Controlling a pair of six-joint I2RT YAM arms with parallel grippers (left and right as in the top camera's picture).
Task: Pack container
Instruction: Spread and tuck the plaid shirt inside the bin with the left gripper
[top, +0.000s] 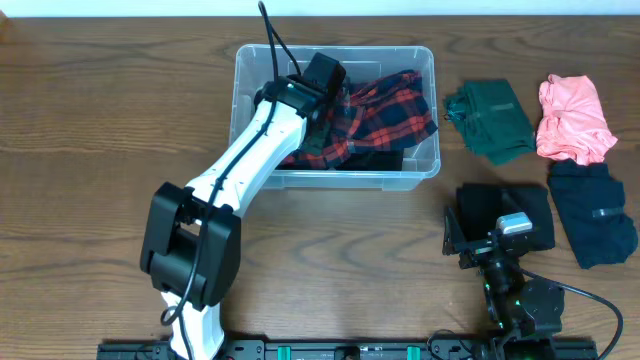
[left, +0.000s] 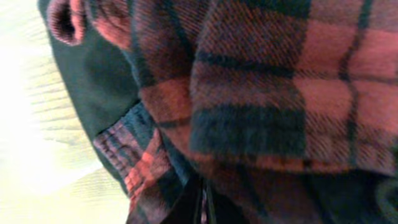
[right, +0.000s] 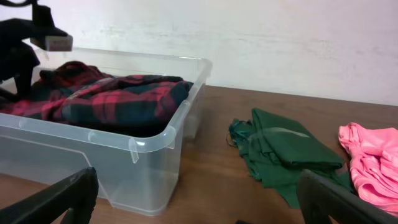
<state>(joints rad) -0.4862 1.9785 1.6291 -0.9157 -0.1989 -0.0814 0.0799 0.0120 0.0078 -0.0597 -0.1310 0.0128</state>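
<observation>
The clear container (top: 335, 50) stands at the table's far middle and holds a red and black plaid shirt (top: 385, 110) on top of a dark garment (top: 375, 160). My left gripper (top: 322, 80) is inside the container at its left part, pressed into the plaid shirt. In the left wrist view the plaid shirt (left: 261, 93) fills the frame, and the fingers (left: 204, 208) meet in a thin slit with cloth around them. My right gripper (right: 199, 199) is open and empty, well above the table, right of the container (right: 155, 140).
A green garment (top: 490, 120) and a pink garment (top: 573, 118) lie right of the container. A dark navy garment (top: 592, 212) lies at the right edge. A black folded garment (top: 500, 205) lies under my right gripper (top: 500, 225).
</observation>
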